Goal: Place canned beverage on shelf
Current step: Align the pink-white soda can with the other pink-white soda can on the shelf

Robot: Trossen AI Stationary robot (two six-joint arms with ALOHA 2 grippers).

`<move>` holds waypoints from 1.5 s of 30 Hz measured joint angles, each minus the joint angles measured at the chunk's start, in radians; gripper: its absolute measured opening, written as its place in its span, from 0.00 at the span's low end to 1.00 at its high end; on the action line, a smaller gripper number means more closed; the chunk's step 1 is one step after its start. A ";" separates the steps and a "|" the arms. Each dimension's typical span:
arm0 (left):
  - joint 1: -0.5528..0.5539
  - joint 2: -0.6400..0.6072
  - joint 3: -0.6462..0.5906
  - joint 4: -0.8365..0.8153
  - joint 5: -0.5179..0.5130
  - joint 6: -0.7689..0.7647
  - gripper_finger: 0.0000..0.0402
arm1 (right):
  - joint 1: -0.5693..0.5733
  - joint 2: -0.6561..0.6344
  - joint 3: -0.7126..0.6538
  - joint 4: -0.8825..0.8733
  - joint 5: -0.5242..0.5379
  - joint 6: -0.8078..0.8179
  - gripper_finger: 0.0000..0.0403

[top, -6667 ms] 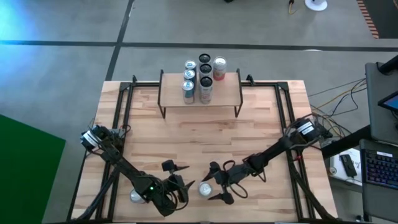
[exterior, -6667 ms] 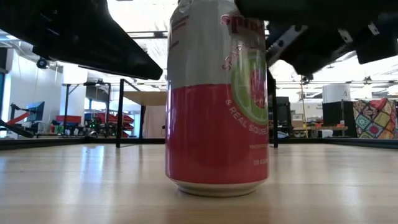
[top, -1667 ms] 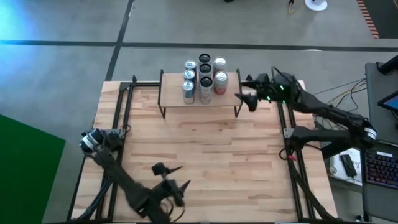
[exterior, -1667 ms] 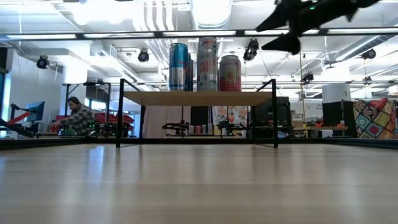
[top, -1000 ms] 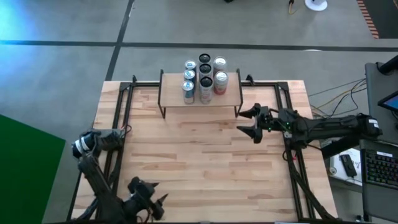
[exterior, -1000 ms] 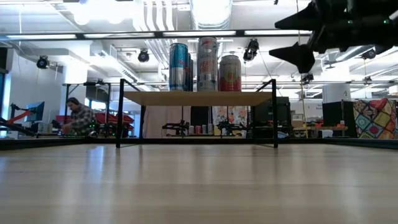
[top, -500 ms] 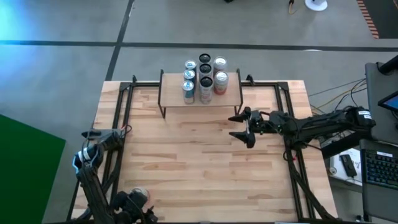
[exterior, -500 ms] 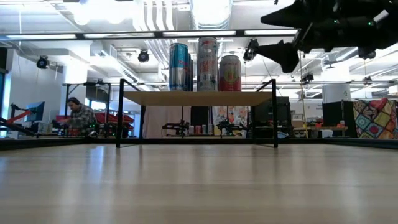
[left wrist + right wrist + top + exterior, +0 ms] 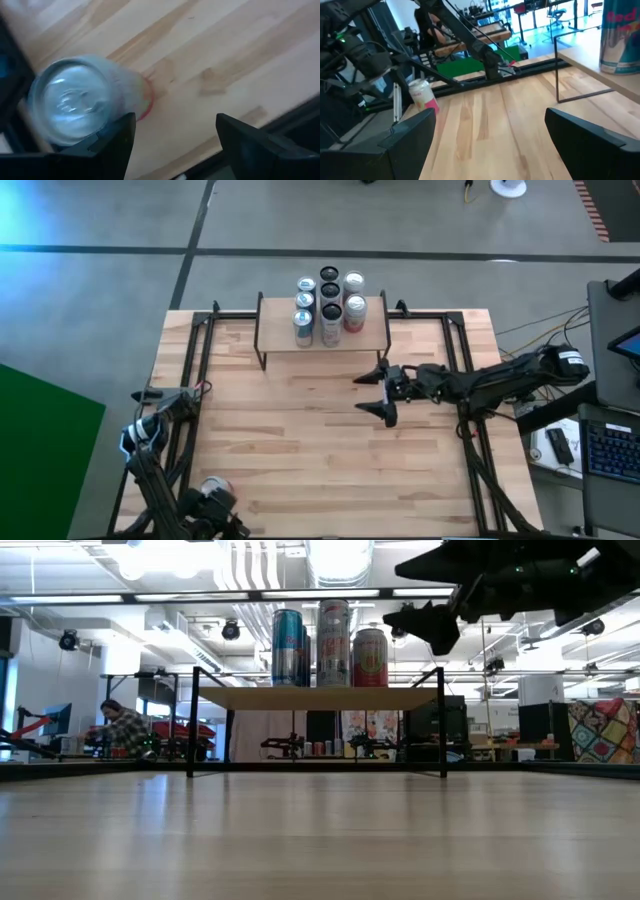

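- Canned beverage [image 9: 214, 486] is standing at the high view's lower left, on the table [image 9: 300, 450], under the left gripper [image 9: 170, 137], whose fingers are spreading released beside it.
- Right gripper [image 9: 381, 392] is hovering mid-frame, fingers parted, holding nothing.
- Shelf [image 9: 275, 330] is sitting at upper centre, carrying eight cans [image 9: 330, 308].

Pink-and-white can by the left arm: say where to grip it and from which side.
Grip the can around its straight mid-body, coming level from the side. It stands upright, lid up, and the left gripper, open, is nearest.
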 joint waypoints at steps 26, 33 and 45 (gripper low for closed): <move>0.323 -0.214 -0.050 -0.007 -0.220 0.615 0.60 | 0.041 0.014 0.017 -0.051 -0.008 0.001 0.91; 0.364 -0.405 -0.270 -0.006 -0.265 0.658 0.60 | 0.061 0.014 0.016 -0.077 -0.008 0.003 0.91; 0.110 -0.718 -0.718 0.287 -0.126 0.232 0.60 | 0.078 0.014 0.013 -0.108 -0.008 0.028 0.91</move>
